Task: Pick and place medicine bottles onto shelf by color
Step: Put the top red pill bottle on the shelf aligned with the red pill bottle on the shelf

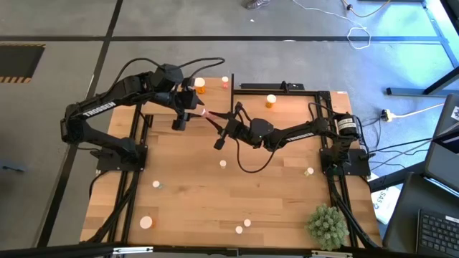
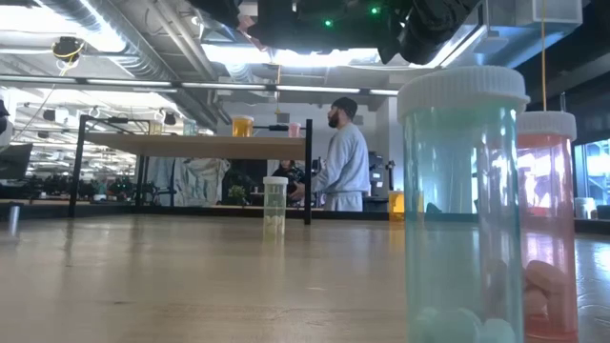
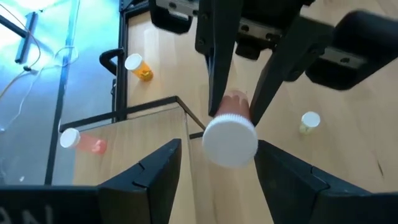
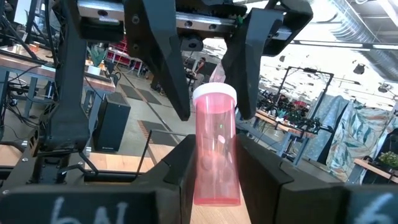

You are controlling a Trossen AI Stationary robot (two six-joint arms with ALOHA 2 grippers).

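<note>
A pink medicine bottle (image 4: 216,149) with a white cap is held in the air between the two arms, above the table (image 1: 215,193) near the corner of the shelf (image 1: 301,97). The right gripper (image 4: 211,155) is clamped on its body, and in the right wrist view the bottle stands upright between that arm's dark fingers (image 4: 180,162). The left gripper (image 3: 214,162) faces it cap-on, its fingers (image 3: 155,168) spread apart on either side of the white cap without touching it. On the shelf stand an orange bottle (image 1: 200,84) and a small pinkish bottle (image 1: 225,81) near its right end; another orange bottle is on the table to the right of the shelf. Several more small bottles lie scattered over the table, one of them pale green (image 2: 274,202) and standing upright in the low view. Close to the low camera stand a green bottle (image 2: 463,205) and a reddish bottle (image 2: 547,224) side by side. A spiky green plant ball (image 1: 327,225) sits at the table's near right corner. A person (image 2: 345,157) stands in the room beyond.
</note>
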